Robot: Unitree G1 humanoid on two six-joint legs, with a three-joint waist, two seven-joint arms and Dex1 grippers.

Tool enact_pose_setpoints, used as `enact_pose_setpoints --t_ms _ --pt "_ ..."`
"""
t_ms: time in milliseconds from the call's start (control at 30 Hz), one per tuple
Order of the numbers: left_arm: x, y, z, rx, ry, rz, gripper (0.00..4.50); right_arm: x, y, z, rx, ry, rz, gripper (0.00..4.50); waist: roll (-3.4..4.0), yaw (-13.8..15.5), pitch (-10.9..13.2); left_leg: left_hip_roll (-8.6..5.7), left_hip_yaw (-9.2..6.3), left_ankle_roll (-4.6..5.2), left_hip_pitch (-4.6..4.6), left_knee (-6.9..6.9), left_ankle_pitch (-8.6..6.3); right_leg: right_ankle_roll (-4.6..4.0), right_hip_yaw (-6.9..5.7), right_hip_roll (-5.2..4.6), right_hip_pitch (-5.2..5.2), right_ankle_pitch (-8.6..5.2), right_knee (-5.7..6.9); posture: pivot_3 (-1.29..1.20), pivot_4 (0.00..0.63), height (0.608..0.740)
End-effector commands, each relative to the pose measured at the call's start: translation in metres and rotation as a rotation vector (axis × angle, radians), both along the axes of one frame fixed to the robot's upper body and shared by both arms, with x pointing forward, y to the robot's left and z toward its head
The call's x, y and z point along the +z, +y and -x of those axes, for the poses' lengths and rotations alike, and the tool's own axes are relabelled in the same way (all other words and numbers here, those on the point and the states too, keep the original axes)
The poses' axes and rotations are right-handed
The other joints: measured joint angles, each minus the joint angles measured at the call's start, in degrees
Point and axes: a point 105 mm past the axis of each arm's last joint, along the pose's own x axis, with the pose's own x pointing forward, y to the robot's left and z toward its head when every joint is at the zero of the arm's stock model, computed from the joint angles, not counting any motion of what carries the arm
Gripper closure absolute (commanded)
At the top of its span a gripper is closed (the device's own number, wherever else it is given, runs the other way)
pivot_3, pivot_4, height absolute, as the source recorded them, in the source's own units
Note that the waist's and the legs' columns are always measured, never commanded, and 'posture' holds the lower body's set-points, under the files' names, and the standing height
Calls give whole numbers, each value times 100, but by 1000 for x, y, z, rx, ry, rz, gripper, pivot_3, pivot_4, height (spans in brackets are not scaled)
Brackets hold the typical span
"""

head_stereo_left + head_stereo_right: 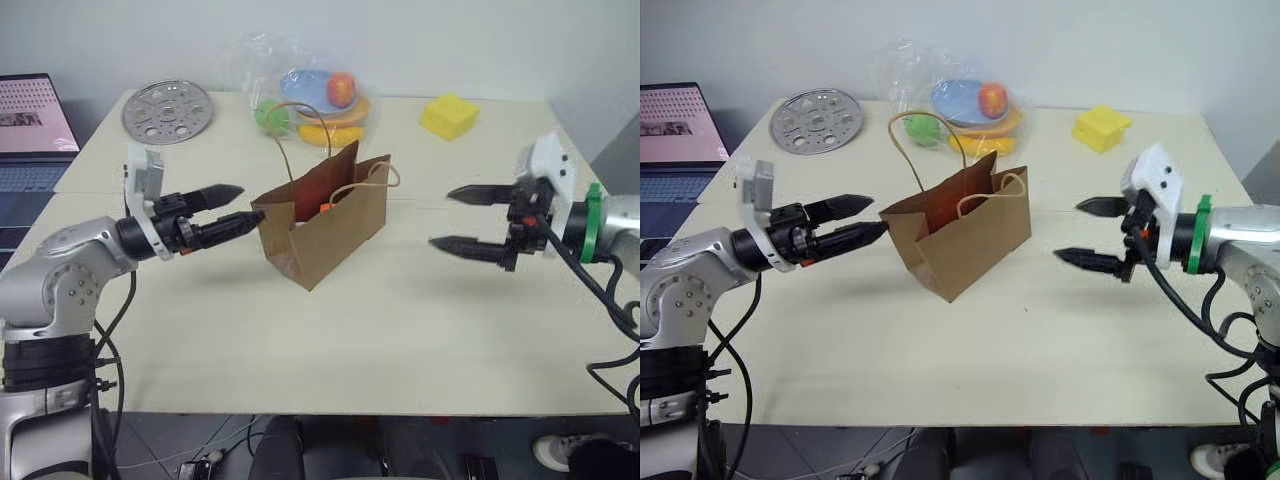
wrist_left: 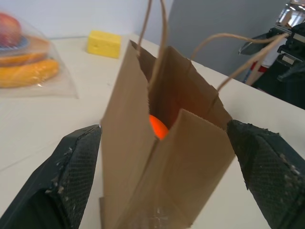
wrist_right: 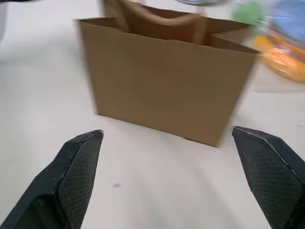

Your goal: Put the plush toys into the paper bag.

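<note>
On the pale table (image 1: 400,330) seen from the head, the paper bag (image 1: 325,225) stands upright mid-table with orange plush (image 1: 326,208) peeking inside, so the task looks mostly or wholly done; the left gripper (image 1: 232,208) by its edge and right gripper (image 1: 468,220) well apart are spread, empty; the left wrist view shows orange inside; the right wrist view shows the bag's side beyond released fingers

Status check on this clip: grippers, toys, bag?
Left gripper and right gripper open, empty, flanking paper bag. Bag upright; orange plush toy inside. Nothing in the way.
</note>
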Motion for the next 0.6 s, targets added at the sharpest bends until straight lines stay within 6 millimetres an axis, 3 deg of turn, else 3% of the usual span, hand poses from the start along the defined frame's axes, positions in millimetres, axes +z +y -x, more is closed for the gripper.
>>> enact_pose_setpoints --t_ms 33,167,400,600 --pt "-3 -11 2 -56 -38 -66 18 15 17 21 121 -31 -26 0 0 -9 0 0 0 0 2 1 0 0 1 0 1 0 0 0 150 740" --pt "-6 -13 -1 -62 -44 -74 18 15 17 21 117 -22 -31 0 -1 13 0 0 3 0 1 10 1 0 3 0 3 0 -1 0 150 740" --pt "-7 -18 14 -96 -68 -121 18 10 18 25 120 3 -33 0 0 15 0 0 2 0 1 3 0 0 3 0 1 0 -1 0 150 740" --pt "-11 -34 14 -71 -104 -73 18 10 22 21 120 -2 -37 0 -1 19 0 0 2 0 1 6 0 0 3 -1 3 0 -1 0 150 740"
